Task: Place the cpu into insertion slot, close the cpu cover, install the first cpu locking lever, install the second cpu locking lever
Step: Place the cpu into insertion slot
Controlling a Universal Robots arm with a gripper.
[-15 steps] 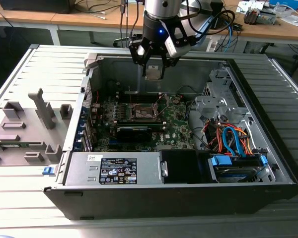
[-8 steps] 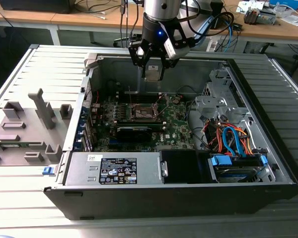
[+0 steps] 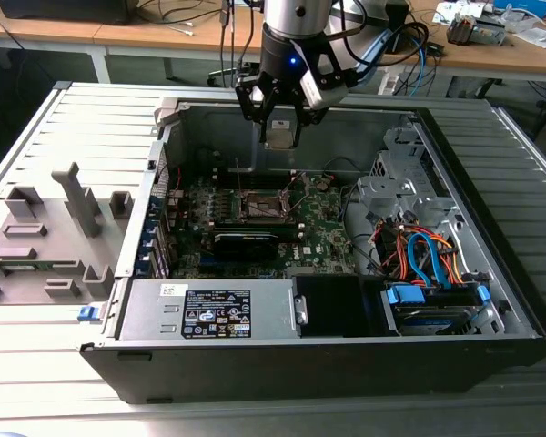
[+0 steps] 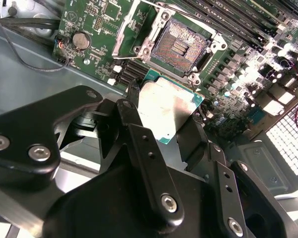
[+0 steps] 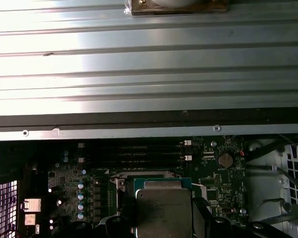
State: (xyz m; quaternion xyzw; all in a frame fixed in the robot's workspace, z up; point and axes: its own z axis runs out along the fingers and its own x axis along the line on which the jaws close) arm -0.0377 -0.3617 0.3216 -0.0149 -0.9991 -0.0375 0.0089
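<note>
While off insertion slot (image 4: 181,45), cpu (image 4: 169,111) in pincer (image 4: 162,124)

The cpu (image 4: 170,106), a small flat square chip with a silver-grey metal top and a green edge, is hanging tilted above the green circuit board (image 4: 89,20), with the gripper (image 4: 165,121) pinching its sides. The insertion slot (image 4: 181,47), a square socket with a dark rim, is lying on that board with its brownish-gold pin field showing. The cpu cover (image 4: 122,39), a thin silver frame with a cut-out centre, is lying swung back off the slot, over the board just beside it.
</note>
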